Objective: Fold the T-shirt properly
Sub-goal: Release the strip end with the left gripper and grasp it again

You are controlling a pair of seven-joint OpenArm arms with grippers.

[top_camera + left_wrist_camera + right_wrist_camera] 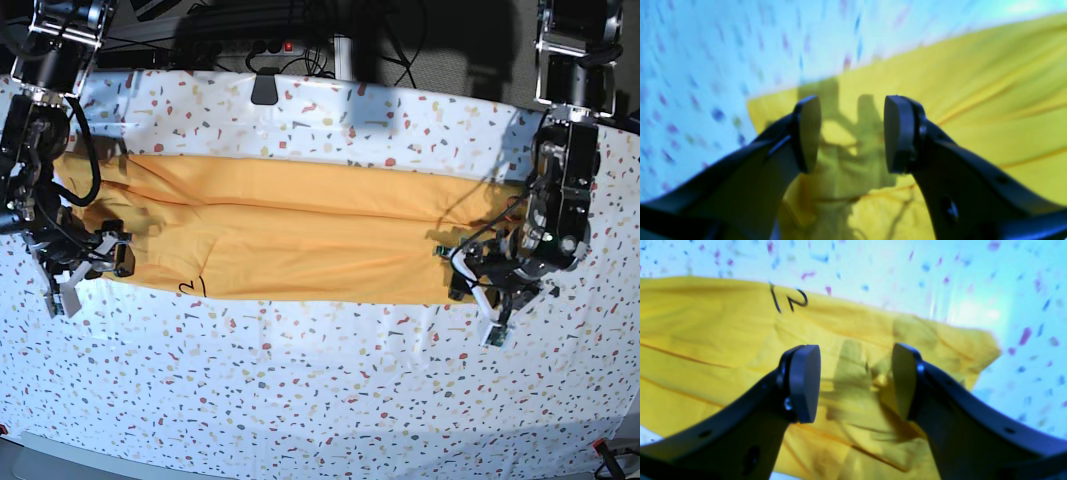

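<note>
The T-shirt (290,230) is shown folded lengthwise into a long band lying left to right across the far half of the speckled tablecloth (320,390). One gripper is stationed at each short end, presumably so that the ends can be lifted together for a crosswise fold. The left gripper (851,133) is held over the band's right end with its jaws apart and nothing between them. The right gripper (855,383) is poised likewise over the left end (black lettering (788,300) is visible nearby), jaws apart and empty.
</note>
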